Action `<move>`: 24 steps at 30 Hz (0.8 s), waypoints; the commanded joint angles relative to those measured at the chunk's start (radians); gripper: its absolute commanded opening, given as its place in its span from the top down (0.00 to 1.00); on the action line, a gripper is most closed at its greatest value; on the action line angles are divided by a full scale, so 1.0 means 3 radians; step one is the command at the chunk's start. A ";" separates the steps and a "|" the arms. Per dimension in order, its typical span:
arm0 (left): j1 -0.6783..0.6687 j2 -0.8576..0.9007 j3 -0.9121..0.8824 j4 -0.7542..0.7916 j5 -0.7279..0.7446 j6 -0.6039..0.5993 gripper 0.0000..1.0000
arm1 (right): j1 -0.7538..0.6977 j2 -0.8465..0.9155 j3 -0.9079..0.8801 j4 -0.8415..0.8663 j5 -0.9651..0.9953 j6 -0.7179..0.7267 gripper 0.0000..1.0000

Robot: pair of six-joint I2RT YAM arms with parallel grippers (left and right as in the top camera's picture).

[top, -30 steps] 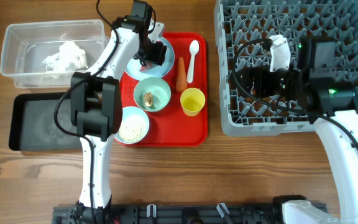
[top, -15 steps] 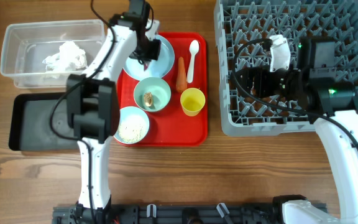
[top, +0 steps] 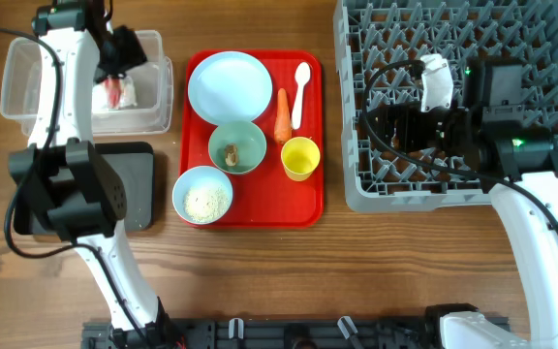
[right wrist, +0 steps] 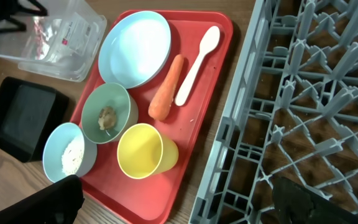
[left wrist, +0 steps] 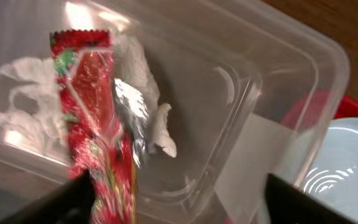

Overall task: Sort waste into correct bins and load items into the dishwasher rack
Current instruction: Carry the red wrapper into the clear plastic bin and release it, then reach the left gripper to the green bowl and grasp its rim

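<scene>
My left gripper [top: 116,53] hangs over the clear tub [top: 158,97], its fingers wide apart [left wrist: 179,205]. The red wrapper [left wrist: 95,124] is right beside its left finger, over the tub; it also shows in the overhead view [top: 114,92]. White tissue [left wrist: 17,106] lies in the tub. My right gripper [top: 381,126] is open and empty [right wrist: 185,205] over the left edge of the grey rack [top: 453,97]. On the red tray [top: 260,208] are the plate [top: 229,85], a bowl with a scrap [top: 237,147], a bowl of rice [top: 203,194], the yellow cup [top: 299,158], the carrot [top: 281,114] and the spoon [top: 299,89].
The black tray [top: 134,184] lies in front of the tub, partly under my left arm. The red tray sits between the tub and the rack. The rack fills the right of the table up to its far edge.
My left arm has swung from the plate on the red tray leftwards to above the clear tub, bringing the red wrapper along. The plate is now bare. The right arm has not moved.
</scene>
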 commanded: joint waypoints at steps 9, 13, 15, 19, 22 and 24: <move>-0.0146 -0.0290 0.0006 0.0033 0.0211 0.0079 0.04 | 0.0013 0.0033 0.0061 0.0000 0.0071 0.0013 0.00; -0.0401 -0.0628 0.0006 -0.0247 0.0267 0.0128 0.04 | 0.0013 0.0032 0.0061 -0.0011 0.0163 0.0013 0.00; -0.0581 -0.0722 0.0006 -0.0450 0.0342 0.0114 0.02 | 0.0013 0.0032 0.0061 -0.0015 0.0220 0.0013 0.00; -0.0930 -0.0736 0.0006 -0.0684 0.0356 0.0116 0.02 | 0.0013 0.0032 0.0061 -0.0010 0.0239 0.0013 0.00; -0.1080 -0.0753 0.0006 -0.0818 0.0373 0.0019 0.01 | 0.0013 0.0032 0.0062 -0.0015 0.0249 0.0023 0.00; -0.1105 -0.0771 0.0006 -0.0928 0.0394 -0.0043 0.01 | 0.0013 0.0010 0.0062 -0.0014 0.0247 0.0069 0.00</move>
